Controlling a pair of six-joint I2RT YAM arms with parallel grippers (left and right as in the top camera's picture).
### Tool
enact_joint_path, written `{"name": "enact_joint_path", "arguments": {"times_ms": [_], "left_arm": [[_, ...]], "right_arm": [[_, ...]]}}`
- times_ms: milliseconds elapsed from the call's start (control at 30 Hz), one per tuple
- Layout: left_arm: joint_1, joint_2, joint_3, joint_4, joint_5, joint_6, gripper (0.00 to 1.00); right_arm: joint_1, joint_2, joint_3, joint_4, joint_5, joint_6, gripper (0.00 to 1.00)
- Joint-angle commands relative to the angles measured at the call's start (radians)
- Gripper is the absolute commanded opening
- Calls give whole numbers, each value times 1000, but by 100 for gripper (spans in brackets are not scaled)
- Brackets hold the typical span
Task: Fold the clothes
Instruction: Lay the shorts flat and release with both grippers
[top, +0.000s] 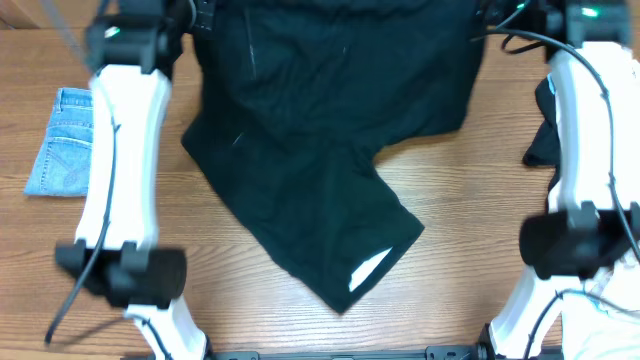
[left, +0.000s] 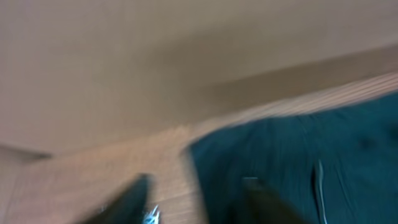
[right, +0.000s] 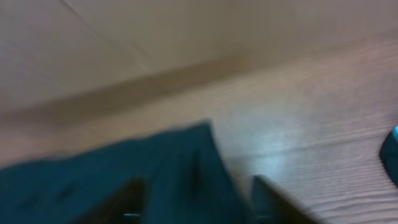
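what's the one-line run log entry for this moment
black soft-fabric shorts: spread on wooden table | left gripper: open, raised | right gripper: open, raised | wrist views blurred

The overhead view looks straight down on the counter from well above. Each wrist view sits close behind its own jaws, blurred, facing across the counter toward a wall. All three share the shorts ahead of the jaws.
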Motion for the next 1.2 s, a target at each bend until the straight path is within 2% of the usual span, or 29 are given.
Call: {"name": "enact_joint_path", "arguments": {"times_ms": [0,33,133,300,467,533,567,700,767,800,900,1000,1167], "left_arm": [[8,28,6,-24,-186,17,88],[8,19,7,-38,-217,17,100],[9,-19,10,-82,-254,17,100],[11,-120,11,-275,-190,-25,100],[12,-296,11,-320,-188,-29,100],[12,-384,11,-394,-124,-29,100],[12,-425,11,-449,-88,-29,100],[25,-469,9,-580,-84,-118,100],[63,-456,-44,-615,-21,-157,100],[95,-442,-121,-615,45,-157,100],[132,-401,-278,-570,107,-156,100],[135,-333,-397,-521,138,-154,100],[134,-226,-416,-529,200,-134,100]], "right_arm": [[-51,-14,12,-76,1,-48,70],[-71,-24,12,-116,1,-48,73],[-113,-55,12,-200,0,-48,76],[-148,-121,12,-345,-3,-66,76],[-148,-278,14,-375,-60,-88,76],[-148,-358,14,-426,-66,-34,79],[-148,-406,14,-475,-82,20,84],[-144,-462,13,-599,-149,26,86],[-124,-458,-19,-652,-156,26,86],[-105,-452,-75,-671,-156,26,85],[-61,-449,-249,-631,-156,26,85],[-8,-449,-518,-480,-156,25,81],[109,-448,-951,-189,-175,32,79]]}}
